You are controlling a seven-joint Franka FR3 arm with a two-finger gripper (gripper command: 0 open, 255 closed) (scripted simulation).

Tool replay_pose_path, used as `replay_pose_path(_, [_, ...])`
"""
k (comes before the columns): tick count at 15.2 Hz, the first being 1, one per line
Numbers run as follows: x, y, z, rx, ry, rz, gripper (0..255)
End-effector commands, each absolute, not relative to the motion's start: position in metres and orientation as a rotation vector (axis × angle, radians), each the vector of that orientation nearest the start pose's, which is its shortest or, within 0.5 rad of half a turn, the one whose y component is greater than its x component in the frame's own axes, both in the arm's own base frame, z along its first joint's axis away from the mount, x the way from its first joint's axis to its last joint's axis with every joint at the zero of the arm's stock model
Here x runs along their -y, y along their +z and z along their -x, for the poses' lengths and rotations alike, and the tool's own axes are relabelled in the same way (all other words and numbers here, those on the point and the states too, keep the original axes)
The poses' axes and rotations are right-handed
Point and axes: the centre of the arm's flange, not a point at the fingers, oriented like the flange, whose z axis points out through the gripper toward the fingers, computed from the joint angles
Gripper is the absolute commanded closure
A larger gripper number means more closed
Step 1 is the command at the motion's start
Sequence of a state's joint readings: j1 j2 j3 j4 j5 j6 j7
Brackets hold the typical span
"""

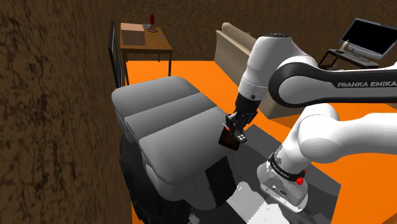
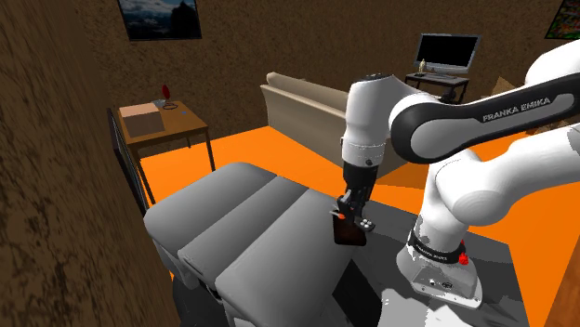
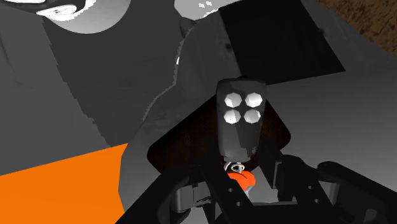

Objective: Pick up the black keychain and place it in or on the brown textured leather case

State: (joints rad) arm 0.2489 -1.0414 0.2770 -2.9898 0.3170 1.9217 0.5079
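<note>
1. Grey couch point(image 1: 165, 121) sits on a bright orange floor point(image 1: 191, 69).
2. Rough brown wall point(image 1: 51, 114) runs right beside it.
3. Beyond the couch: small wooden table point(image 1: 156, 41), beige sofa point(image 1: 230, 48), TV point(image 1: 372, 35) farther off.

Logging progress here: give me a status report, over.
Tool shut on black keychain. It hangs over the dark brown case, not yet released. Nothing in the way.

shoulder: behind stand point(image 1: 324, 188), faces grey sofa point(image 1: 159, 114) | 2nd ext: sim. angle, same sofa | wrist: close, along fingers point(image 3: 283, 181)
</note>
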Motion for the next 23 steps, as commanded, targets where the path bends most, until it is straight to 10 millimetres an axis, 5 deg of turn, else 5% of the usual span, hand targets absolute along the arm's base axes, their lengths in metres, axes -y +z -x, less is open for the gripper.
replay_pose_path(1, [-0.125,0.372,-0.211,-0.365,0.077,3.080,255])
replay_pose_path(3, [-0.125,0.358,-0.211,-0.365,0.077,3.080,255])
replay_pose_path(11, [-0.125,0.358,-0.211,-0.365,0.077,3.080,255])
replay_pose_path(12, [-0.125,0.358,-0.211,-0.365,0.077,3.080,0])
replay_pose_path(17, [-0.125,0.358,-0.211,-0.365,0.077,3.080,0])
replay_pose_path(21, [-0.123,0.408,-0.213,-0.365,0.077,3.080,0])
replay_pose_path(23, [-0.123,0.408,-0.213,-0.365,0.077,3.080,0])
